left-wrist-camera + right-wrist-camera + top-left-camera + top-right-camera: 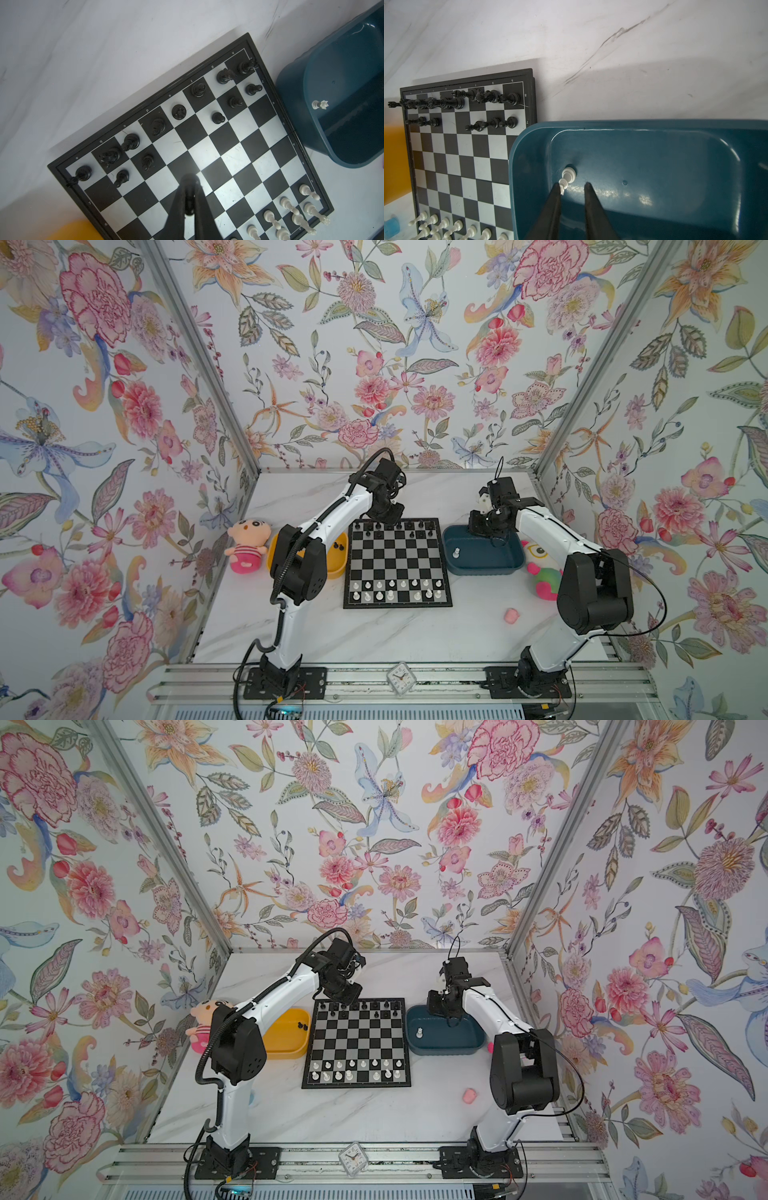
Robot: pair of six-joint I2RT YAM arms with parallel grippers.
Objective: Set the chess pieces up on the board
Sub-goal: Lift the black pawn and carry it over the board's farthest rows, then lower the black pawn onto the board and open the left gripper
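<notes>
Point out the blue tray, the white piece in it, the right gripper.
blue tray [654, 124]: right wrist view, rim
white piece [567, 176]: right wrist view, body
right gripper [572, 184]: right wrist view, between fingertips

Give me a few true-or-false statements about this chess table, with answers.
One white chess piece stands in the dark blue tray. True.
The right gripper is clamped shut. False: its jaws stand apart beside that piece.
The yellow tray is empty. False: two black pieces lie in it.
Black pieces stand along the chessboard's far edge, white pieces along its near edge. True.
The left gripper hovers over the yellow tray. False: over the chessboard, shut.
</notes>
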